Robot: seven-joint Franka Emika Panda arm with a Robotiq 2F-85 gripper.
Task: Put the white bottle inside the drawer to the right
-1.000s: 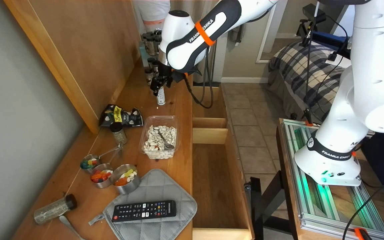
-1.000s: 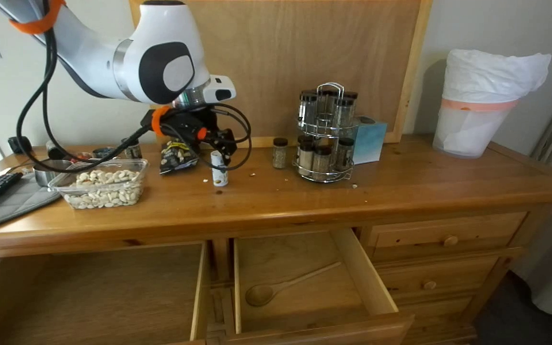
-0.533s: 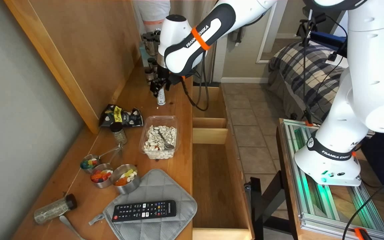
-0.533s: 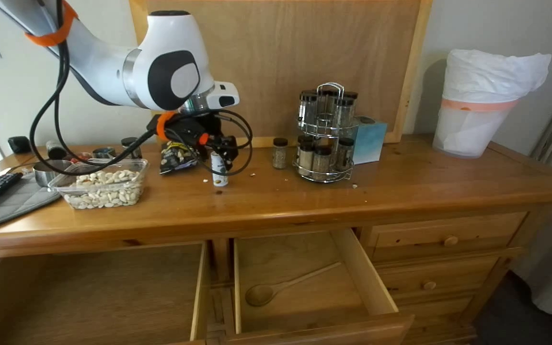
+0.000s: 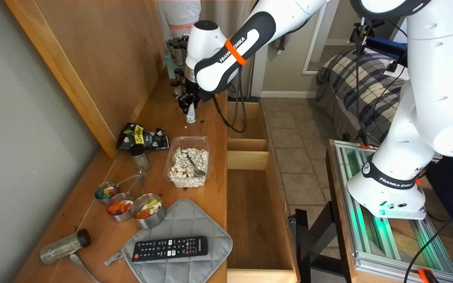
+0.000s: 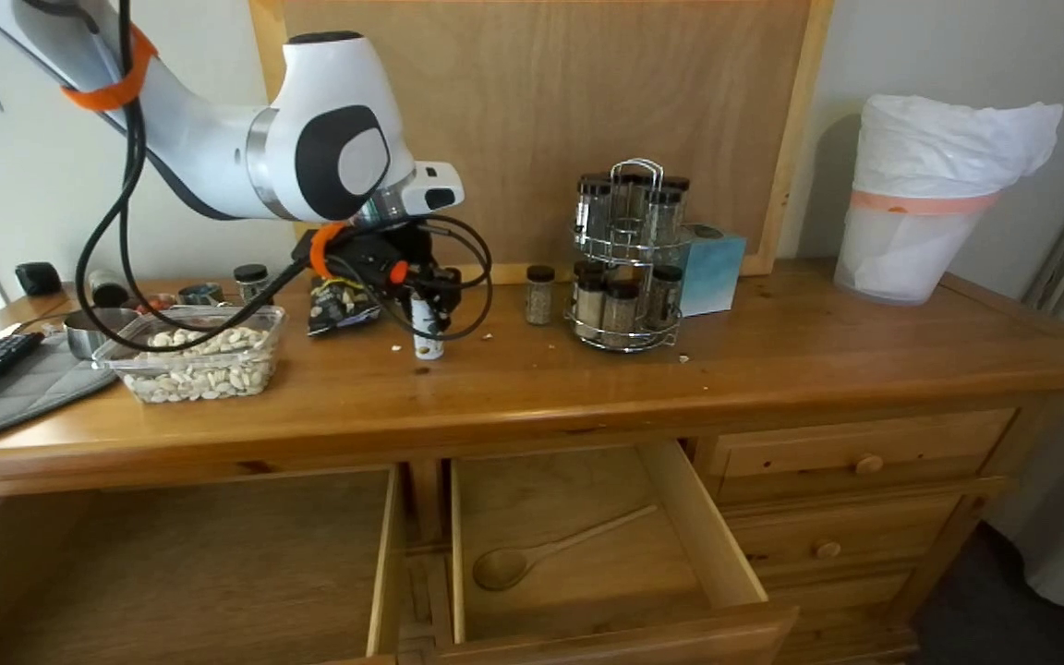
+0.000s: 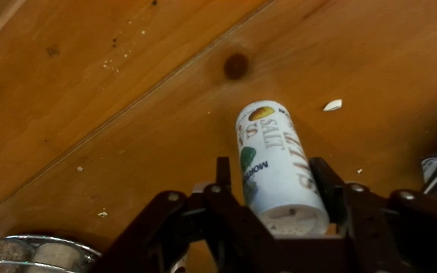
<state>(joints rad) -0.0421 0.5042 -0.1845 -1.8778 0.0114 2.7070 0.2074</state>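
The white bottle (image 7: 269, 142), printed with lettering and coloured pictures, stands upright on the dresser top in both exterior views (image 5: 190, 116) (image 6: 427, 340). My gripper (image 7: 271, 163) is down around its upper part. In the wrist view the right-hand finger (image 7: 326, 185) touches or nearly touches the bottle's side. A strip of wood shows between the left-hand fingertip (image 7: 224, 170) and the bottle, so the jaws are partly open around it. Below the dresser top, the short drawer (image 6: 717, 545) is pulled out, with a wooden spoon lying inside.
A longer drawer (image 6: 384, 563) is pulled out beside the short one. A clear tub (image 5: 187, 161) of white pieces and a black snack bag (image 5: 143, 136) sit near the bottle. A spice jar (image 6: 539, 296) and a wire spice rack (image 6: 624, 337) stand on the other side.
The arm has come lower over the bottle and the jaws have drawn closer together around it. In the last half second the bottle has shifted very slightly on the dresser top.
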